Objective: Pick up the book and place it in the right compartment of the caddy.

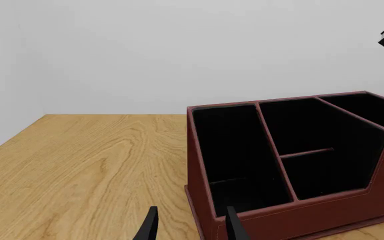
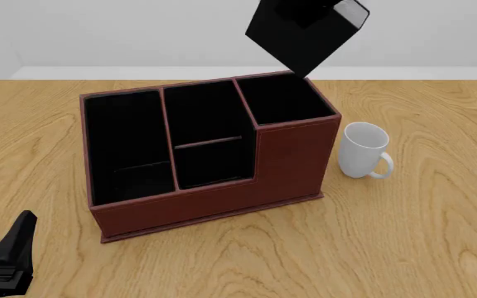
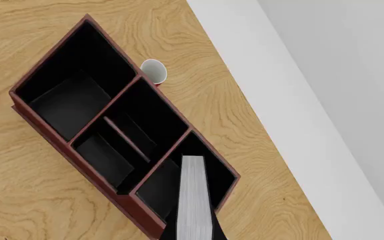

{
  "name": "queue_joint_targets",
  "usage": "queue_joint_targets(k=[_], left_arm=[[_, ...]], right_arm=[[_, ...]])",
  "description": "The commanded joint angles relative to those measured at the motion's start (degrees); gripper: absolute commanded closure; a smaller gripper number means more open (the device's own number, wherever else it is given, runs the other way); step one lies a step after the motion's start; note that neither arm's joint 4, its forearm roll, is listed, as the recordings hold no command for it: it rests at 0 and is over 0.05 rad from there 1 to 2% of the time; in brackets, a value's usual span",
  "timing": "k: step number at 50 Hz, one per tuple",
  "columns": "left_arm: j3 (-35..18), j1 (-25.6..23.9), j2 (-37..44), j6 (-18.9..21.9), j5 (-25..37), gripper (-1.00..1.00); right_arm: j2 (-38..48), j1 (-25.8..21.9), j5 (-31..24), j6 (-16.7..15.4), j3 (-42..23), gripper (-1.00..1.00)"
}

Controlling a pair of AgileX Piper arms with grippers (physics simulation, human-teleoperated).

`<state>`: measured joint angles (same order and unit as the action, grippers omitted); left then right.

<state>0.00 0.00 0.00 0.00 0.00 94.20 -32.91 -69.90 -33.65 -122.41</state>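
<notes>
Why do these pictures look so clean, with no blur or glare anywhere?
Front view: sharp edge to edge, soft even light, only a faint shadow beside the white mug. Left wrist view: the caddy interior is flat black with no highlights. Right wrist view: the book has crisp white page edges with no motion blur, and the table grain stays sharp throughout.
</notes>
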Motion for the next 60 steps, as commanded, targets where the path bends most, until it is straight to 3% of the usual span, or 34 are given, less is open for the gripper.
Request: queue_joint_targets(k=[1, 26, 60], left_arm=[[0.00, 0.00, 0.00, 0.00, 0.00, -1.00], [0.00, 0.00, 0.00, 0.00, 0.00, -1.00], [0.00, 0.00, 0.00, 0.00, 0.00, -1.00]], right_arm=[[1.75, 0.21, 0.01, 2.57, -1.71, 1.00], [5.35, 0.63, 0.21, 6.67, -1.60, 1.00], [0.91, 2.42, 9.04, 9.86, 15.33, 1.00]])
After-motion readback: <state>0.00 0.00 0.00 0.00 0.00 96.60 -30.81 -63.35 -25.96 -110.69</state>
